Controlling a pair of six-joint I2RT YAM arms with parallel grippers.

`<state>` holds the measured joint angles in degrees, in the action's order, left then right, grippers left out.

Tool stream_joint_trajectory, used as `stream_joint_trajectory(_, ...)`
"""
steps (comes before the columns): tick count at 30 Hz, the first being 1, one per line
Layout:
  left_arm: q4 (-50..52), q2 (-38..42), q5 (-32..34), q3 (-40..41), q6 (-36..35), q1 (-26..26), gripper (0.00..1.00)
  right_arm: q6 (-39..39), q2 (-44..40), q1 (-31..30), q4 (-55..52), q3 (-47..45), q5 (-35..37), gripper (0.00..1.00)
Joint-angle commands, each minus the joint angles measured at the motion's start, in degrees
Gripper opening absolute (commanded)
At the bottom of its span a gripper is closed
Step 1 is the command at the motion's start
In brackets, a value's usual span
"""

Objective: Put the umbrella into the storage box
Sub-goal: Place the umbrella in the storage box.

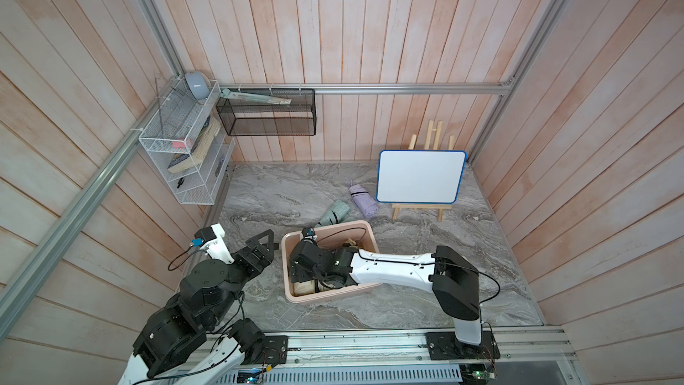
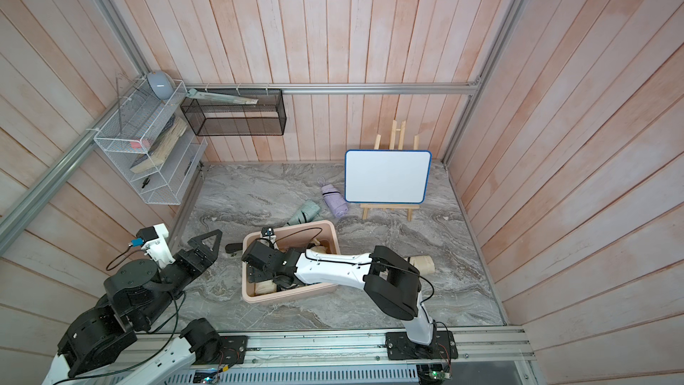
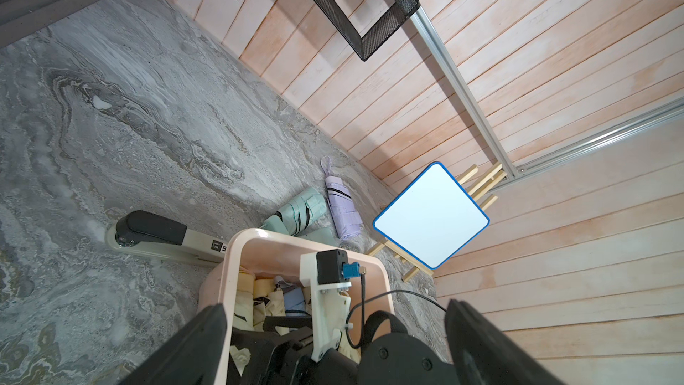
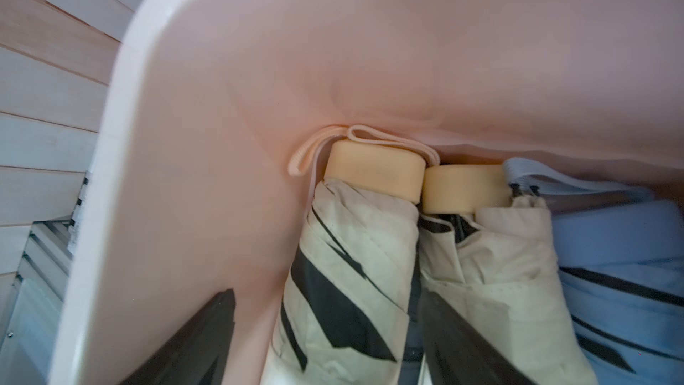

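The pale pink storage box (image 1: 333, 296) (image 2: 288, 298) stands at the front middle of the marble table. My right gripper (image 4: 327, 292) (image 1: 298, 274) is down inside it, open. A folded cream umbrella (image 4: 351, 253) lies between its spread fingers, with a gap on one side. Beside that lie a second cream umbrella (image 4: 492, 253) and a blue umbrella (image 4: 622, 272). A green umbrella (image 1: 335, 212) and a purple umbrella (image 1: 362, 198) lie on the table behind the box. Another cream umbrella (image 2: 423, 264) lies right of the box. My left gripper (image 1: 264, 240) (image 3: 337, 305) hovers open and empty left of the box.
A whiteboard on a wooden easel (image 1: 421, 176) stands at the back right. A stapler (image 3: 155, 233) lies on the table by the box's left side. A black mesh basket (image 1: 266, 112) and a white wire rack (image 1: 185, 149) hang on the walls at the back left.
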<state>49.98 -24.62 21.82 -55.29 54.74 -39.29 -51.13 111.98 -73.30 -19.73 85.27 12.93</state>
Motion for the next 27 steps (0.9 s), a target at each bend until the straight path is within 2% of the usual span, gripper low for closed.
stream_joint_trajectory(1, -2.61, -1.26, -1.76, -0.76, -1.92, 0.08, 0.98, -0.67, -5.46, -0.18, 1.15, -0.85, 1.31, 0.87)
stream_joint_trajectory(8, -8.72, -5.21, -3.69, -0.96, -6.86, 0.09, 0.98, 1.16, -14.2, 0.15, -8.54, 0.66, 5.86, 0.84)
stream_joint_trajectory(14, -17.13, -8.28, -3.62, 0.6, -10.94, 0.12, 0.98, 0.24, -22.63, 3.52, -19.32, -1.34, 9.79, 0.82)
stream_joint_trajectory(21, -25.7, -13.56, -2.43, 1.94, -14.06, 0.1, 0.98, -6.38, -35.62, 14.41, -29.2, -11.95, 11.22, 0.83)
stream_joint_trajectory(27, -32.73, -18.37, -1.65, 2.85, -15.92, 0.12, 0.98, -13.36, -45.78, 25.72, -31.64, -22.57, 10.44, 0.86)
